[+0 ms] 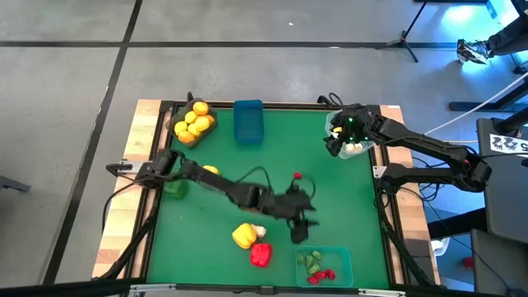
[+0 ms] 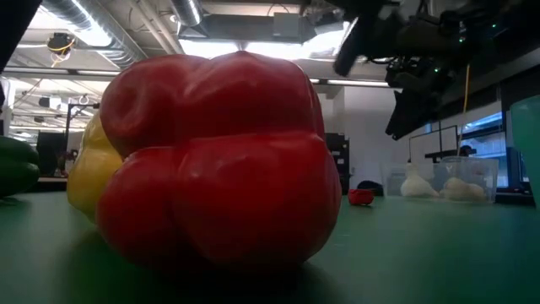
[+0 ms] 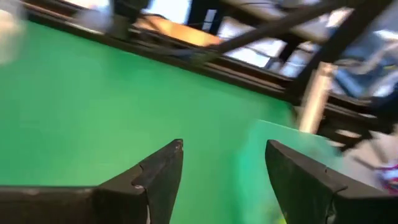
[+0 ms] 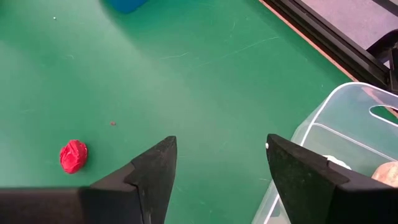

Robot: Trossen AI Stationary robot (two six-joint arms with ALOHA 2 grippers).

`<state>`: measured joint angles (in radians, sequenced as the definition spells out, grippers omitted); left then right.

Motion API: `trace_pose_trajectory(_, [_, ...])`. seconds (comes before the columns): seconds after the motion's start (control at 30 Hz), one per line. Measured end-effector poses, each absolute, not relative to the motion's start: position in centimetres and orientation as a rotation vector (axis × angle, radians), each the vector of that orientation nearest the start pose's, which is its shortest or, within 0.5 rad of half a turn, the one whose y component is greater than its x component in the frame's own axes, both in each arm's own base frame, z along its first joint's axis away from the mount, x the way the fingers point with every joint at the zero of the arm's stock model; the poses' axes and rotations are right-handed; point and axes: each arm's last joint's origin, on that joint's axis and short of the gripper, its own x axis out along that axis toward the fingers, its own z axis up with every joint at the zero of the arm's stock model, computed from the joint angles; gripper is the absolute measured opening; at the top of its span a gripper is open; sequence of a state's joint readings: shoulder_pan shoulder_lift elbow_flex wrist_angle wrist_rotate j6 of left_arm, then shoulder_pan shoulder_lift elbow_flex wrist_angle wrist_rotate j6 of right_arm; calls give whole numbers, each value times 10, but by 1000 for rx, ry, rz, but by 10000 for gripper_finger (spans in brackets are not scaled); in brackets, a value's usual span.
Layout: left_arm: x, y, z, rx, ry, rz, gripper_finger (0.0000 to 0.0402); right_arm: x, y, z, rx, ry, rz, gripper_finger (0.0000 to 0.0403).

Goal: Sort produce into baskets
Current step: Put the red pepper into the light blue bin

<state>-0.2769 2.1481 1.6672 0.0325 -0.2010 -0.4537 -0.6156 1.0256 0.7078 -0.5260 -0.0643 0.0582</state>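
Observation:
My left gripper (image 3: pixel 224 144) is open with nothing between its fingers. It hovers over the green mat just far of the teal basket (image 1: pixel 324 266), which holds small green and red bits. A yellow pepper (image 1: pixel 244 235) and a red pepper (image 1: pixel 261 254) lie on the mat to its left. A small red piece (image 4: pixel 73 155) lies mid-table. My right gripper (image 4: pixel 221 140) waits open and empty beside the clear basket (image 4: pixel 348 124), which holds white pieces. The dark grey basket (image 1: pixel 195 122) holds yellow-orange fruits. The blue basket (image 1: pixel 247 121) stands next to it.
A green pepper (image 1: pixel 175 186) and a yellow piece (image 1: pixel 210 171) lie at the left beside my left arm. The low view is filled by the red pepper (image 2: pixel 219 160). Wooden borders frame the mat.

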Motion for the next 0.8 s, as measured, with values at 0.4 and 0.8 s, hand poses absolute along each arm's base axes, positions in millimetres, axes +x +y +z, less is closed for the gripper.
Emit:
trace_pose_trajectory(0.4, [473, -12, 231, -124, 580, 71, 223, 161, -112, 235, 350, 825, -540, 244])
trace_pose_trajectory(0.8, [447, 51, 159, -126, 534, 117, 201, 161, -112, 235, 346, 830, -550, 244])
